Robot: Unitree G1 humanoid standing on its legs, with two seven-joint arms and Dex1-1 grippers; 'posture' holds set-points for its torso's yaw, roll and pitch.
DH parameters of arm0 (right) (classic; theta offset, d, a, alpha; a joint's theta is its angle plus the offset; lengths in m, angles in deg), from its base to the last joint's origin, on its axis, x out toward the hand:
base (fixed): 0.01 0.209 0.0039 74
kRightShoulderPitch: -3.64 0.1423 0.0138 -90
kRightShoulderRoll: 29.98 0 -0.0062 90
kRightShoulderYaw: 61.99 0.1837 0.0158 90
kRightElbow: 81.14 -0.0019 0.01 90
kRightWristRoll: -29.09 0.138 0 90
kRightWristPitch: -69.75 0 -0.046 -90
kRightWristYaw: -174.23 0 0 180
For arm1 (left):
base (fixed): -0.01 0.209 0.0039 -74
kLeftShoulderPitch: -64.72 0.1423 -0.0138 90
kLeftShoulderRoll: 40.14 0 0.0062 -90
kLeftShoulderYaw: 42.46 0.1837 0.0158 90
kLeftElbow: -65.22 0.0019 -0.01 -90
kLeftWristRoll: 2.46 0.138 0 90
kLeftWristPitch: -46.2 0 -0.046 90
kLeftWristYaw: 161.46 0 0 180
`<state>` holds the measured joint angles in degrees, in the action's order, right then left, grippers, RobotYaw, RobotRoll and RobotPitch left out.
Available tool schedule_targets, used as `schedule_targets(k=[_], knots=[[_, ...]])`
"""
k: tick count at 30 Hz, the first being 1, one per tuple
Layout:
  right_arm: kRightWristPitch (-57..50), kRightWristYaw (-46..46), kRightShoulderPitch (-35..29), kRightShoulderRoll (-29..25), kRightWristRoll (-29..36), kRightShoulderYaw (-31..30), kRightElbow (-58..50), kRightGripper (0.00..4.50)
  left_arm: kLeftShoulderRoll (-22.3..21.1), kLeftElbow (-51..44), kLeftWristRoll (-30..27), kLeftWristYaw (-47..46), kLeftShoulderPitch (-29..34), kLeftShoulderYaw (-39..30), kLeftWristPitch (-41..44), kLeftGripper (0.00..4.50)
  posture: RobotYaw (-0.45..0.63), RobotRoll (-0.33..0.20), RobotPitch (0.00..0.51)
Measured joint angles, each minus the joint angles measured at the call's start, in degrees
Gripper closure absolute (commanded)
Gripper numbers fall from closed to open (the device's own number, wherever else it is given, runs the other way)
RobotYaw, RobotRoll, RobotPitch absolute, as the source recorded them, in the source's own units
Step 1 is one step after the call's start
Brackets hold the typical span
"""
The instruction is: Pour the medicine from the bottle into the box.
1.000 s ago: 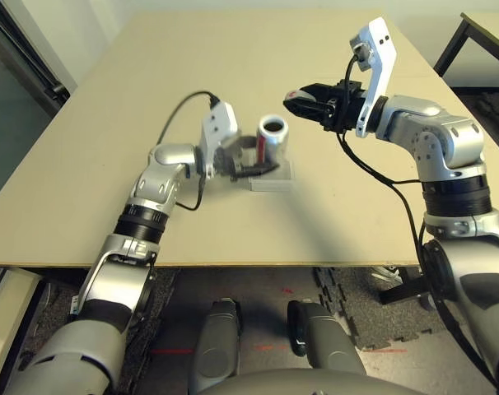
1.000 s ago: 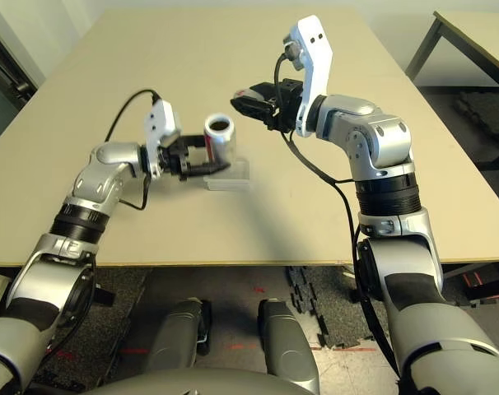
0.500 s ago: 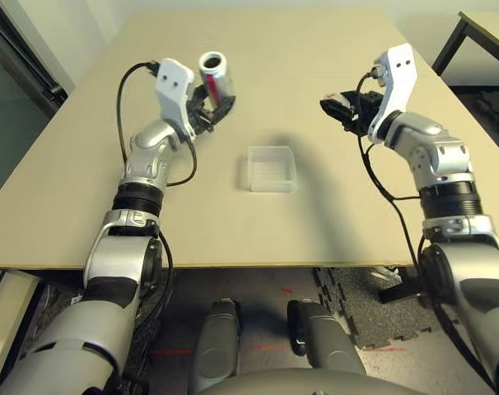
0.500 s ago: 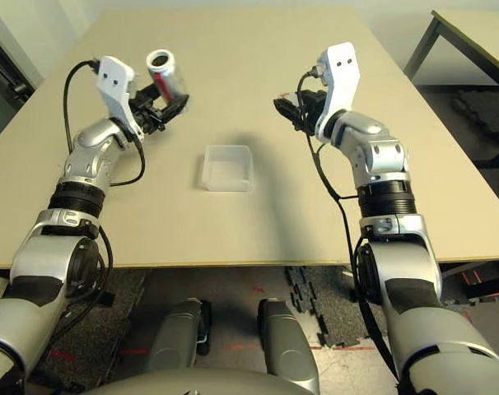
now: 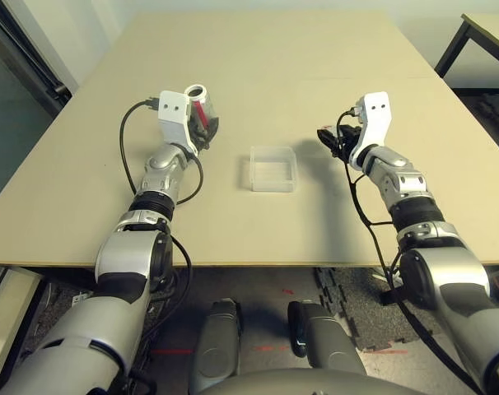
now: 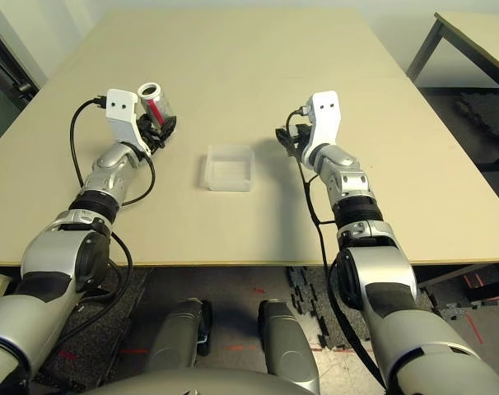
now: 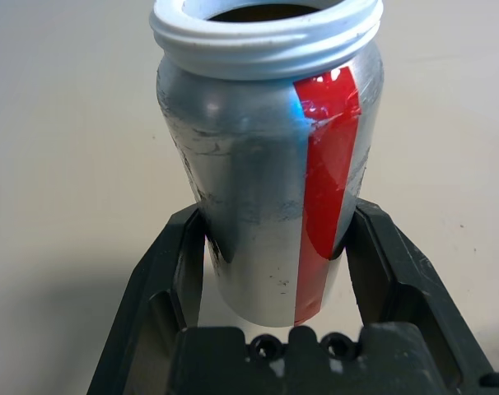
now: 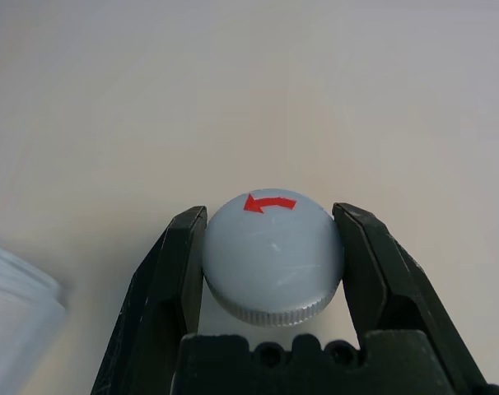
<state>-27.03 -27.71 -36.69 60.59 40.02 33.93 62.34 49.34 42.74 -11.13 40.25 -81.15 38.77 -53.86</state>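
Bottle [image 7: 266,177]: uncapped, held off the table at the left side, well apart from the box; near upright, long axis vertical with a slight tilt, open mouth upward.
Left gripper [image 7: 270,247]: two black fingers clamped on the bottle's lower body, one on each side, the red label stripe beside one finger.
Bottle handling: looks like light, rigid metal with a smooth, likely slippery wall; a mid-body hold seems safest for tipping.
Medicine: cannot be made out; whether it is inside the bottle or the box cannot be told.
Box [image 5: 272,167]: clear shallow tray lying flat on the table [image 5: 299,74], between the two arms, open side up; probably light and easily nudged.
Right gripper [image 8: 270,247]: closed on the round grey cap [image 8: 272,255], red arrow facing the camera, low over the table just right of the box.
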Motion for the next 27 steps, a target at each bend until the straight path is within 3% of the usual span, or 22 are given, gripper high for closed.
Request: schedule_targets(k=[17,24,27], knots=[[5.1,0.3,2.0,1.3,-2.1,1.0,9.5,1.93,0.0,0.8,0.1,0.2,0.1,-0.2,0.0,1.76,0.10,0.000,0.112],[5.1,-0.7,2.0,1.2,-2.7,0.9,9.6,0.03,0.0,0.8,0.1,0.7,0.1,-0.3,0.0,1.76,0.09,0.000,0.114],[5.0,-1.9,2.0,0.5,-2.7,1.0,9.3,0.00,0.0,0.9,0.1,0.7,0.1,-0.3,0.0,1.76,0.08,0.000,0.115]])
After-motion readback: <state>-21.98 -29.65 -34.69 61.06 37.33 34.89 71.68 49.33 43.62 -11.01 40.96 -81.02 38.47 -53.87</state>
